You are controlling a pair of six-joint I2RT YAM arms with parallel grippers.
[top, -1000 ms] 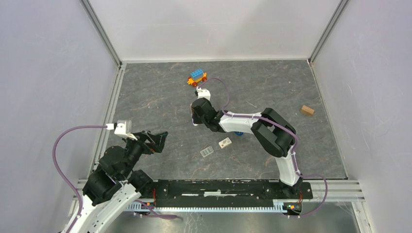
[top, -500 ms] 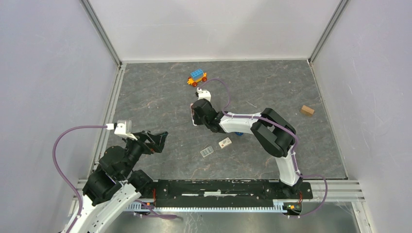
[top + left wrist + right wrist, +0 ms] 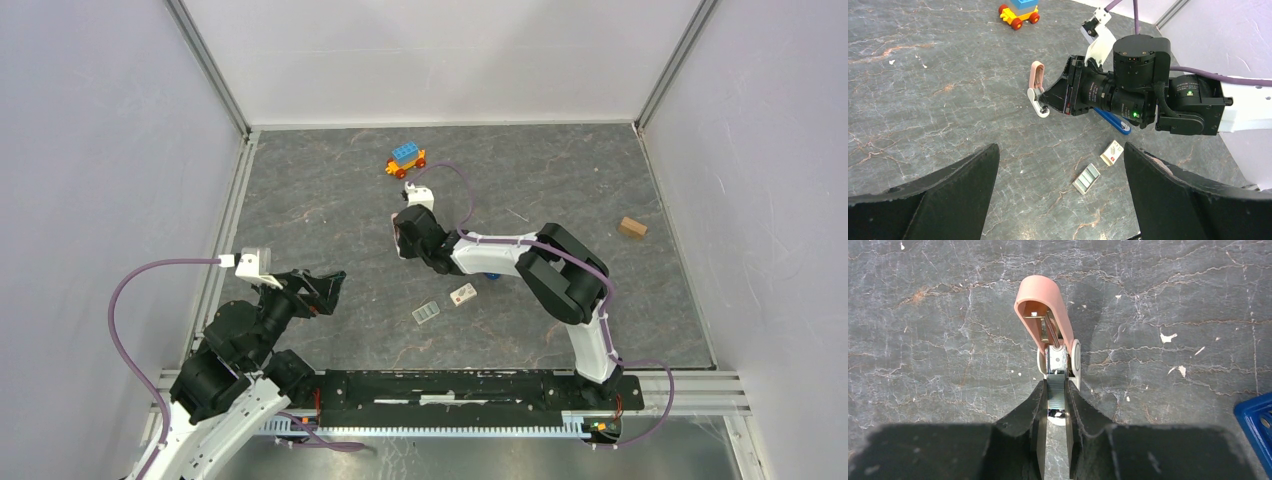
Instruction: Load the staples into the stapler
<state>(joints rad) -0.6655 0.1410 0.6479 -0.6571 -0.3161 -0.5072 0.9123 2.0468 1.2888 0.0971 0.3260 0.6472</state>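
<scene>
Near edge, left: the left tool [image 3: 1060, 150] is held above the worktop [image 3: 330, 200] with its jaws spread wide, and nothing is gripped between them.
Just beyond, centre: a grey block of staples [image 3: 1086, 178] is laid flat on the worktop, apart from everything else.
Beside it, slightly farther: a small white box [image 3: 1111, 152] with a red mark is laid near the block, not touching it.
Under the right forearm: the dark-blue stapler [image 3: 1113, 121] is laid flat on the worktop. It is partly covered by the arm from above, and no tool touches it.
Mid worktop: the right tool [image 3: 1055, 387] is closed on a strip of staples, at an open pink-and-white stapler [image 3: 1045, 310].
Grip detail: the grey strip of staples is pinched between the two fingers, over the channel of that stapler. The pink lid is swung up and open, pointing away from the tool.
Contact with worktop: whether the white base [image 3: 1076, 357] rests on the surface or is lifted off it cannot be told.
Right side, same depth: a small wooden block [image 3: 631, 227] is seen well apart from both staplers.
Far centre: a toy car [image 3: 406, 158] with a blue top and red wheels is parked beyond the right tool, clear of it.
</scene>
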